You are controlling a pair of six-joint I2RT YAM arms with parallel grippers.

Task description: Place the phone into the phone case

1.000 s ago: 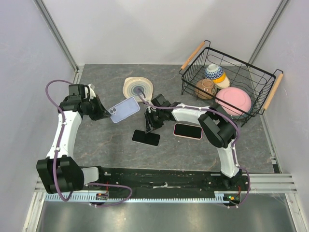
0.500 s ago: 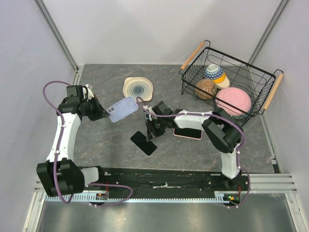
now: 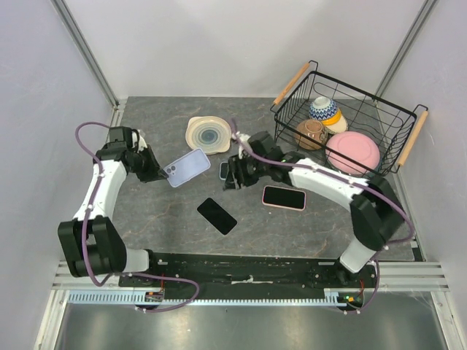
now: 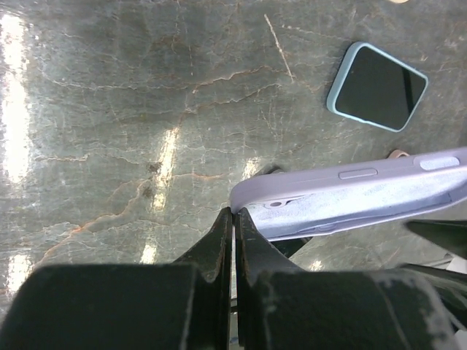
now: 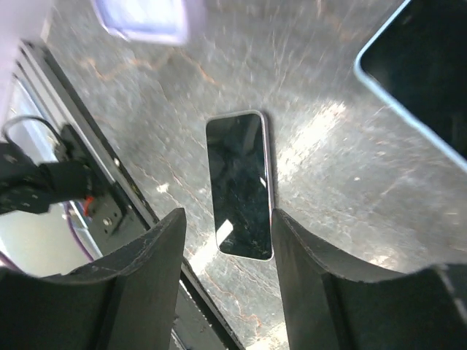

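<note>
Left wrist view: left pincer (image 4: 233, 215) is clamped shut on one corner edge of the lavender phone case (image 4: 350, 191). The case is held tilted, clear of the table (image 4: 109, 109), side buttons facing the camera. Top external view shows the same grip, with the camera cutout at the pincer end and the case's free end pointing toward table centre. Right pincer (image 5: 226, 219) is open and holding nothing, hovering above the table with its fingers (image 5: 146, 248) spread. The phone (image 5: 239, 186) shows in the gap between them but lies on the table below, not touched. It's black, bare, flat, screen up and angled diagonally, nearer the arm bases than either pincer and well apart from the case. A second phone (image 3: 284, 197) with a light rim lies flat near it on the right, not touching. Behind the pincers sits a plate (image 3: 209, 133). A wire basket (image 3: 365, 89) at the far right holds bowls (image 3: 353, 151).
</note>
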